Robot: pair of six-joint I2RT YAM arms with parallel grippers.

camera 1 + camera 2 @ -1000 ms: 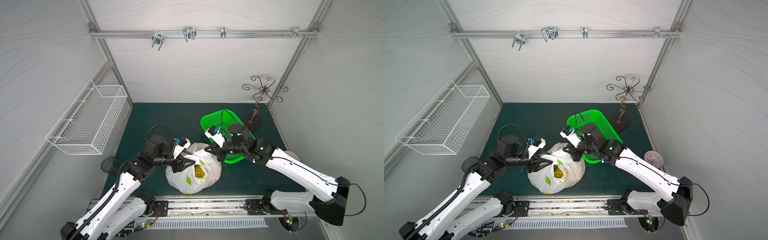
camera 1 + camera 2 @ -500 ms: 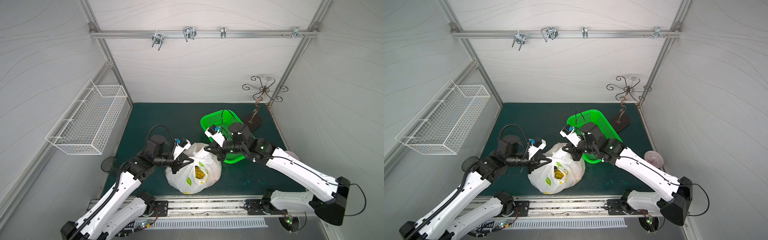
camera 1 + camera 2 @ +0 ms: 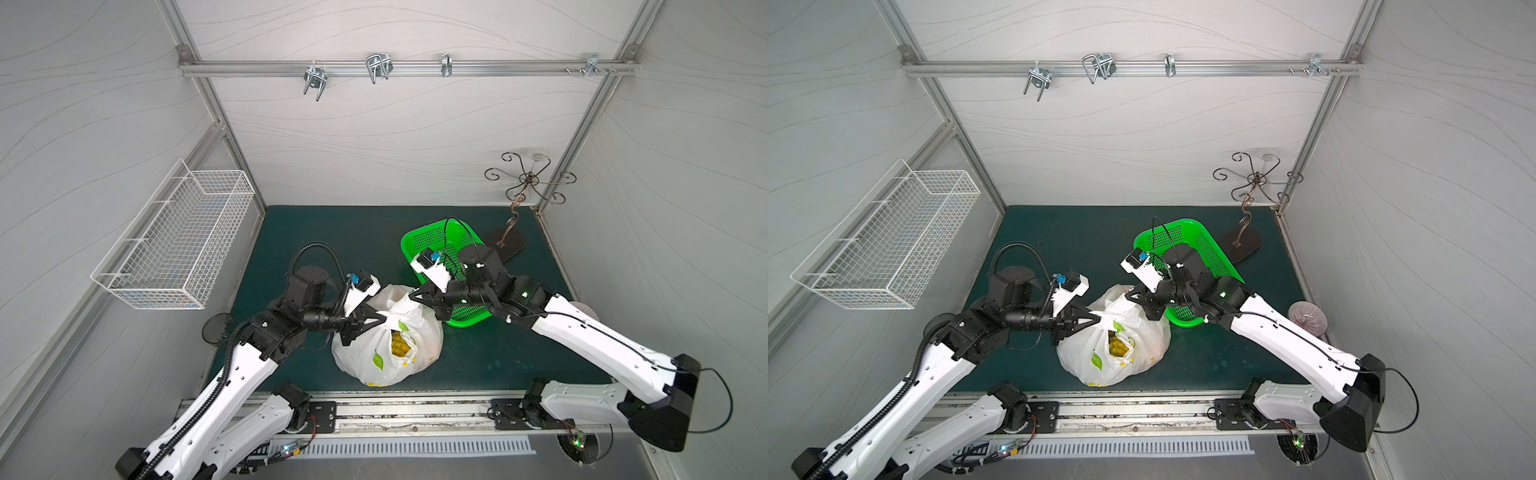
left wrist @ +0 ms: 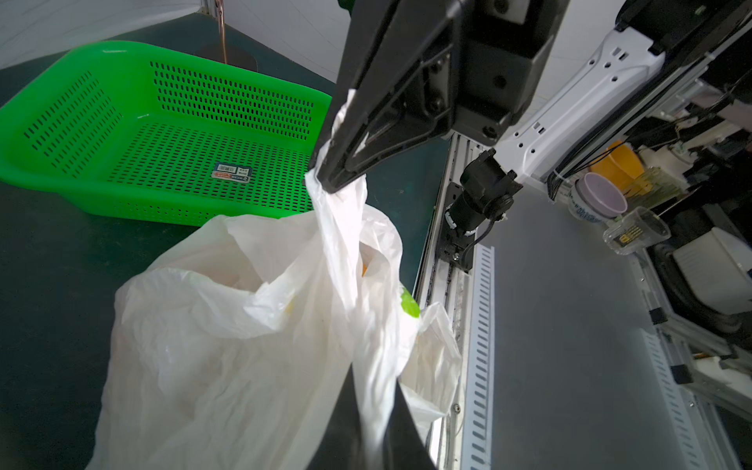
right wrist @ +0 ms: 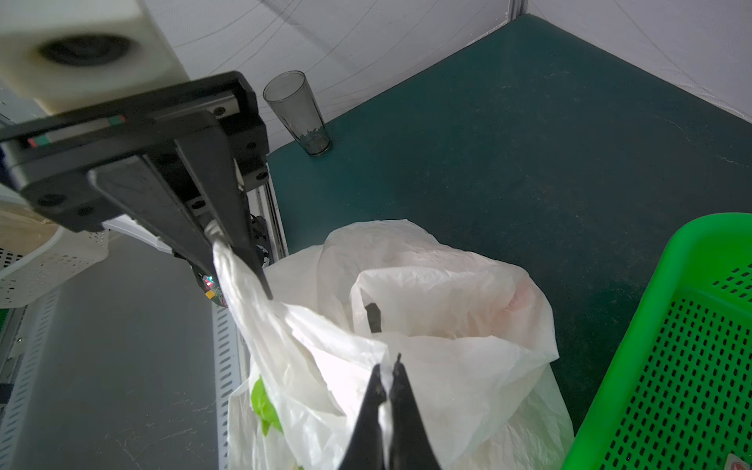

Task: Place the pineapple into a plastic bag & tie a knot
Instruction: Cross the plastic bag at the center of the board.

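R hand (image 4: 337, 181) & L hand (image 4: 372, 433) each pinch a strip of plastic bag (image 4: 228, 346) (green tray (image 4: 122, 191) behind).

white plastic bag (image 3: 357, 353), green leaf prints (image 3: 377, 360)

One plastic bag (image 3: 374, 361), one tray (image 3: 428, 239).

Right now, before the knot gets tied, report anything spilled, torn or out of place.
Nothing looks spilled or torn. The plastic bag sits on the mat with the pineapple showing yellow through its open mouth. The left gripper and right gripper each pinch its top, which is untied.
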